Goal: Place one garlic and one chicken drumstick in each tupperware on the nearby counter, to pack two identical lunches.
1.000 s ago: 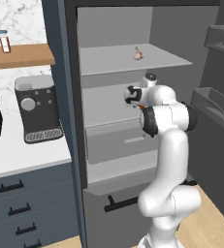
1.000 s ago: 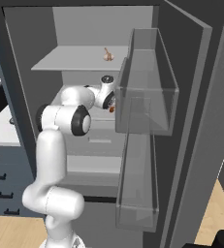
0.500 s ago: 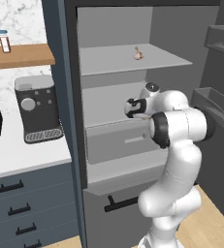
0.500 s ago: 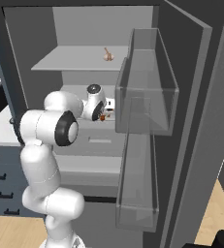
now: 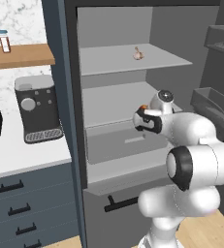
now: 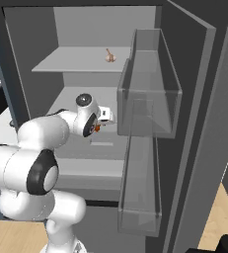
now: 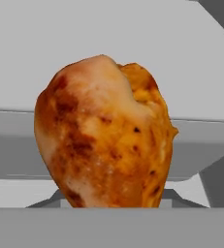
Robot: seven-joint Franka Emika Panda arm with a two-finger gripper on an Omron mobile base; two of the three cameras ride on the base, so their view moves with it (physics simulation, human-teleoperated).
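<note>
A browned chicken drumstick (image 7: 104, 135) looms close in the hand view, in front of grey fridge shelves. My gripper (image 5: 141, 118) is shut on it in front of the open fridge's middle shelf, where only an orange bit of the drumstick (image 6: 96, 128) peeks out beside the hand. One garlic (image 5: 138, 54) lies on the upper shelf (image 5: 113, 60), above and behind the gripper (image 6: 99, 124). The white counter (image 5: 21, 157) lies to the left of the fridge. The fingertips are hidden behind the meat.
A dark coffee machine (image 5: 36, 109) stands on the counter, under a wooden shelf (image 5: 19, 55) with a small bottle (image 5: 4, 41). The fridge drawer (image 5: 123, 145) sits below the gripper. The open door's clear bins (image 6: 150, 94) hang close on the right.
The arm has folded, its elbow swinging toward the cameras. The hand has sunk a little in front of the middle shelf, still holding the drumstick.
</note>
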